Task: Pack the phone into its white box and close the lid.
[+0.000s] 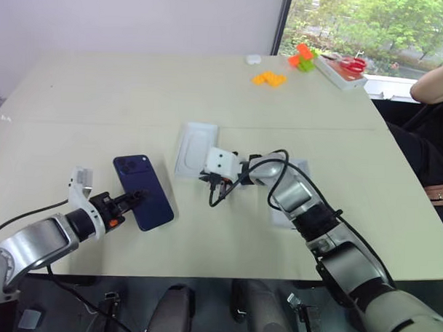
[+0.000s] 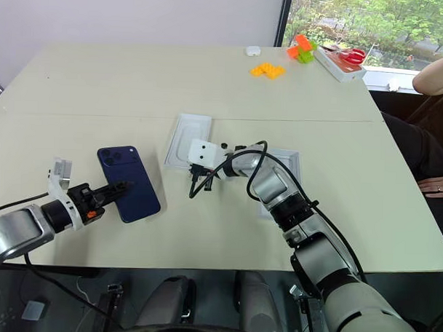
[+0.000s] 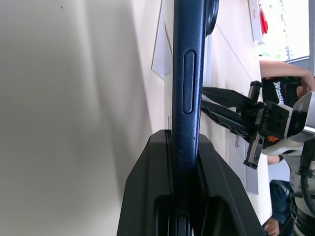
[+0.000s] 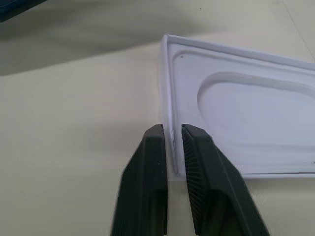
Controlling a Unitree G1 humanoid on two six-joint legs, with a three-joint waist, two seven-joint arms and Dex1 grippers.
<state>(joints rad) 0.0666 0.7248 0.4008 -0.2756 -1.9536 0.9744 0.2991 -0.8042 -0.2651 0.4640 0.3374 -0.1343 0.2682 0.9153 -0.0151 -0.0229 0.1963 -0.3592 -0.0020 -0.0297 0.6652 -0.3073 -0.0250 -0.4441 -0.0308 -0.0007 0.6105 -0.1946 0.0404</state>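
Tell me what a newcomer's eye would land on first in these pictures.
The dark blue phone, gripped edge-on in the left claw at the near left of the table. Then the right claw, at mid-table, pinching the rim of the white box. Bright orange blocks sit at the far edge.

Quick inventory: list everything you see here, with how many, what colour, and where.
table: one, beige, under everything
phone: one, dark navy, near left, held off the table
white box: one, white, centre
lid: one, white, under the right arm
flat bricks: a few, orange-yellow, far side
stacked bricks: a few, orange and green, far right
scissors tray: one, white, red scissors inside, far right corner
person's arm: one, right edge
left gripper: black, clamping the phone
right gripper: black, pinching the white box's rim
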